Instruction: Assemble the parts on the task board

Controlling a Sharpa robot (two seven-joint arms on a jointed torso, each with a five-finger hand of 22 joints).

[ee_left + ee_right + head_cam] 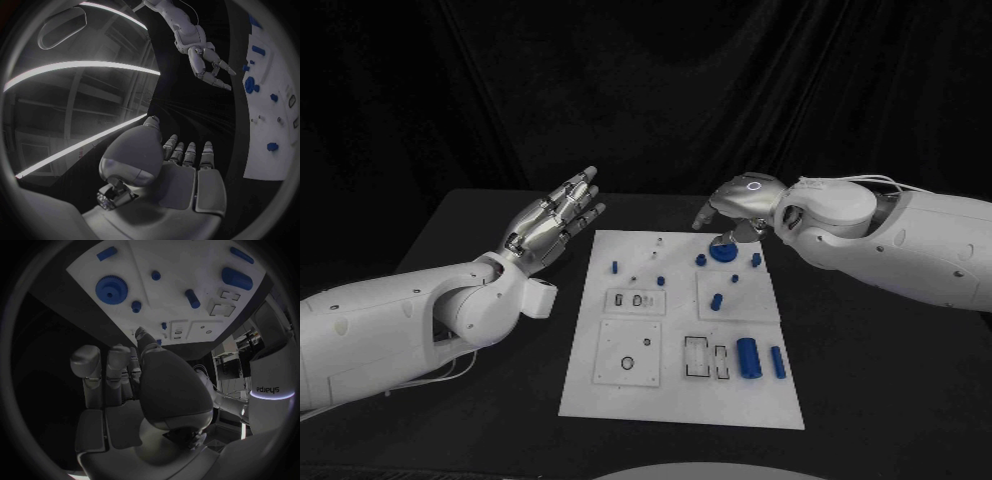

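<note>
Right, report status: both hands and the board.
Left hand open, raised off the board's left edge. Right hand empty, hovering over the blue gear at the far end of the white board. Nothing blocking.

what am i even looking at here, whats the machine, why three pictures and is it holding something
This is a robot with two white arms, each ending in a silver many-fingered hand, at a black table. One picture comes from a camera on its head, looking down. The two round ones come from fisheye cameras at its wrists, so straight edges bend.

On the table lies a white plate, the task board, with small blue parts on it, among them a round blue gear at the far end and a thick blue cylinder nearer the robot.

The left hand is raised beside the board, fingers apart, holding nothing. The right hand hangs above the gear; it does not appear to grip anything.
</note>
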